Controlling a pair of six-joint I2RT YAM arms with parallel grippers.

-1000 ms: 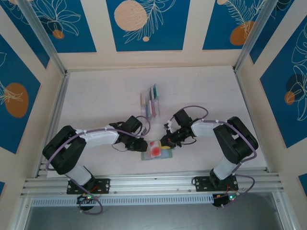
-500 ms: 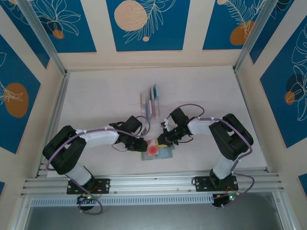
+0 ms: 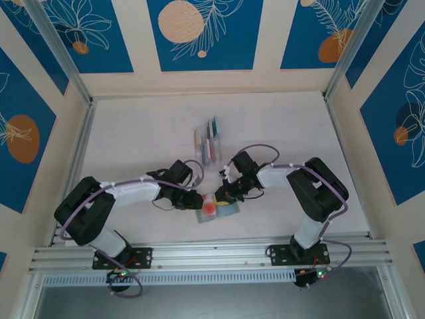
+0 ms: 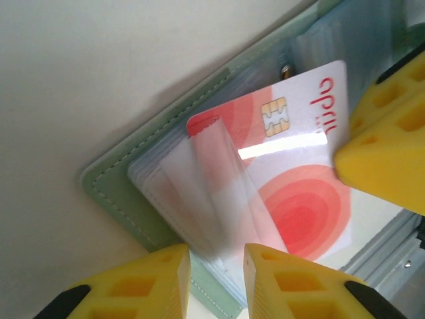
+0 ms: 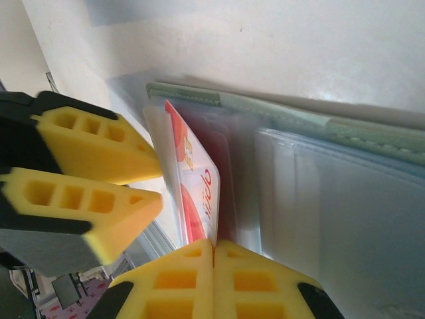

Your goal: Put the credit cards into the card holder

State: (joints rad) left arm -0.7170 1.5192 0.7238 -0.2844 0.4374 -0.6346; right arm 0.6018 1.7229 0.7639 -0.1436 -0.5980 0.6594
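The clear slotted rack [image 3: 208, 141] stands further out on the pale surface [image 3: 133, 146], well apart from the work, with several credit cards [image 3: 212, 131] upright in its slots. A metal rail [image 3: 212, 251] runs along the near edge, just in front of the card holder [image 3: 230, 213].

The card holder lies open and flat between the two arms, near that edge. Its long axis runs left to right across the surface, and its sage cover faces down. Both hands crowd over its left half, their yellow fingers nearly meeting.

The left hand [image 4: 217, 256] is part open, its fingers apart at the holder's left end. A clear pocket leaf drapes across the near corner of the red-and-white card [image 4: 292, 199].

The right hand [image 5: 214, 247] is closed tight, its fingertips pressed together on the edge of this card. From the left wrist the card's long axis runs diagonally. One short end is tucked toward the pocket stack at the holder's left end. The other end, with the red lettering, sits by the right hand's fingers [image 4: 388, 153], and the chip faces up. From the right wrist the card appears almost edge-on, tilted up from the pockets.
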